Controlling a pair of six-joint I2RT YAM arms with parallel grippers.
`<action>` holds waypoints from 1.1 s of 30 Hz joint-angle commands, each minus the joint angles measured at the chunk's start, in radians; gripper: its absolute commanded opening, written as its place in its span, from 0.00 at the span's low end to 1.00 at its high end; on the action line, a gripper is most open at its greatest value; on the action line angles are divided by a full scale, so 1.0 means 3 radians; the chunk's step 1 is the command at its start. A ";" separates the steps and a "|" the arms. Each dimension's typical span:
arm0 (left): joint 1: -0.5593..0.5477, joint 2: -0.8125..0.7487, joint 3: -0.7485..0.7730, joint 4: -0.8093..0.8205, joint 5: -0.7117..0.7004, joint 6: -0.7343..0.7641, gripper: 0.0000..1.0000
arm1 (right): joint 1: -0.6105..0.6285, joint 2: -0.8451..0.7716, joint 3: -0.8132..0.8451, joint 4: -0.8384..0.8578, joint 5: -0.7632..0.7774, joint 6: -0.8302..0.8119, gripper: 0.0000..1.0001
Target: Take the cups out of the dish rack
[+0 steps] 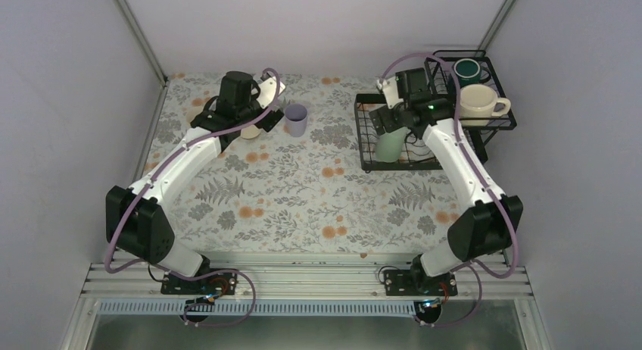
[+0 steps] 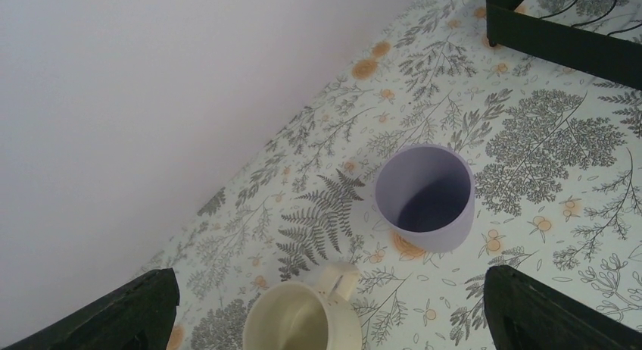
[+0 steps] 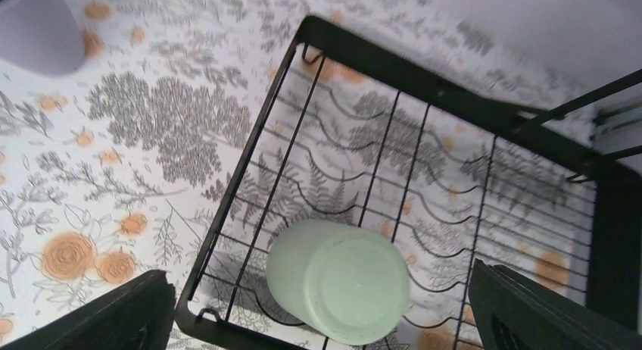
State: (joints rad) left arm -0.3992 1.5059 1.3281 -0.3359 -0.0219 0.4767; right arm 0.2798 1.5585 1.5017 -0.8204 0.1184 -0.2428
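The black wire dish rack (image 1: 367,130) stands at the back right. A mint-green tumbler (image 3: 337,285) sits upside down in its tray's near corner (image 3: 227,214). My right gripper (image 3: 325,316) hovers open above it, one finger on each side, not touching. The raised basket (image 1: 503,123) holds a dark green mug (image 1: 469,67) and a cream mug (image 1: 481,101). At the back left, a lavender tumbler (image 2: 425,197) and a pale yellow mug (image 2: 303,320) stand upright on the table. Over the yellow mug my left gripper (image 2: 329,316) is open, holding nothing.
The table wears a floral cloth (image 1: 303,191). Grey walls close in at the back and on both sides, and the back wall (image 2: 151,100) runs just behind the left gripper. A corner of the rack (image 2: 560,39) shows in the left wrist view.
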 commanded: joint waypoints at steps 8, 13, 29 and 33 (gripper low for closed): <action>0.0017 -0.0053 -0.0010 0.0095 -0.0075 -0.0117 1.00 | -0.0035 0.0058 0.0098 -0.0257 0.0235 0.0066 1.00; 0.0023 -0.0148 -0.0105 0.0144 -0.0077 -0.0104 1.00 | -0.0104 0.0131 -0.0099 -0.0110 0.0353 0.0086 1.00; 0.0032 -0.0112 -0.0197 0.0077 0.0092 -0.0088 1.00 | -0.0343 0.0558 -0.0286 0.0007 -0.0081 0.0089 1.00; 0.0033 -0.0093 -0.0213 0.0070 0.0218 -0.0127 1.00 | -0.0349 0.0625 -0.0308 0.0035 -0.0218 0.0101 0.94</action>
State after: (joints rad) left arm -0.3946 1.4837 1.2713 -0.3233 -0.0101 0.4553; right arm 0.1810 1.7279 1.4212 -0.8364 0.1116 -0.2337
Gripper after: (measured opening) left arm 0.999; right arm 0.971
